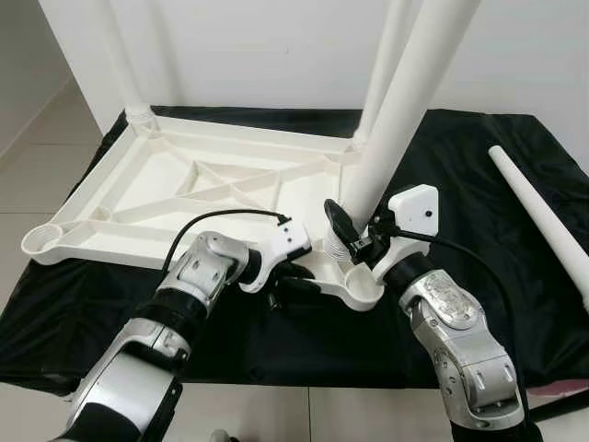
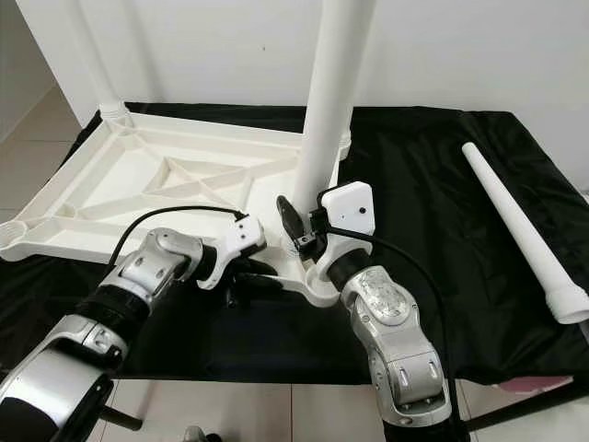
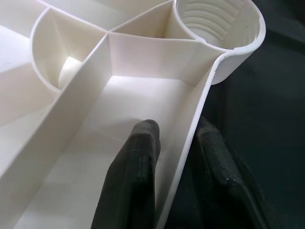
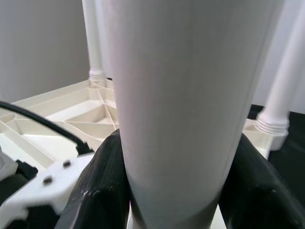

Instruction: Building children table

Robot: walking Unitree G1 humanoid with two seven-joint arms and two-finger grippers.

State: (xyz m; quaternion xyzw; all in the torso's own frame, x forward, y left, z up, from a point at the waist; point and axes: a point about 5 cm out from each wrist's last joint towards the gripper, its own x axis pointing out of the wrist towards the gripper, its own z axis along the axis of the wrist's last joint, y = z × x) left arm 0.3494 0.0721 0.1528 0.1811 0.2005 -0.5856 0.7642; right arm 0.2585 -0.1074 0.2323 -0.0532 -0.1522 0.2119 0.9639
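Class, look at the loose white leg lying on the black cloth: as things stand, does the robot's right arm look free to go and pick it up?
Probably not yet. The right gripper is clamped around the upright leg at the tabletop's near corner socket. The loose leg lies unobstructed on the cloth to its right.

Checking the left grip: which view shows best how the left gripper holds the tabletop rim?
Left wrist view: the left gripper has one finger on each side of the tabletop rim, close up. The eye views show the gripper at the near edge, with its fingers mostly hidden.
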